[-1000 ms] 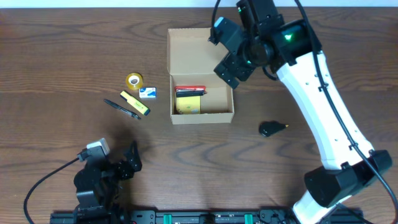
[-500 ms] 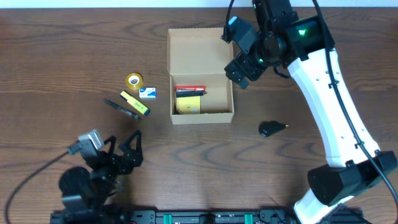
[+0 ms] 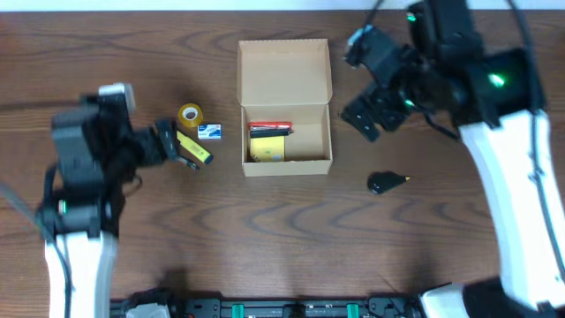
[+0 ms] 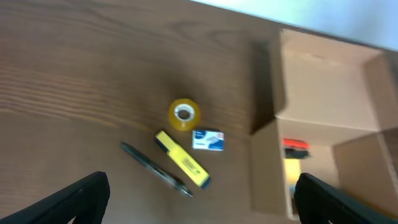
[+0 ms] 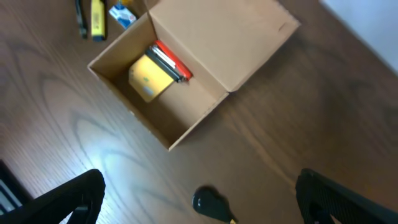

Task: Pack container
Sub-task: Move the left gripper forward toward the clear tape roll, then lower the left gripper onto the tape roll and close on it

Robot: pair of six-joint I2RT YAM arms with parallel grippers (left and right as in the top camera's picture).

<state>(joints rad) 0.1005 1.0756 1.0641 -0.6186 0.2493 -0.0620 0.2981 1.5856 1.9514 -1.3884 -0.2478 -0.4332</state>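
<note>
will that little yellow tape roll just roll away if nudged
The tape roll lies flat, hole up, so a nudge would probably slide it rather than roll it. It looks small and likely light, so it may skid easily on the smooth wooden table.

No text, brand, number or sign can be read in any view. A small blue and white box (image 3: 209,132), left of centre in the overhead view, carries print too small and blurred to make out. The yellow pad (image 3: 267,148) inside the cardboard box (image 3: 282,71) shows a faint, unreadable mark. The cardboard itself is plain.
</note>
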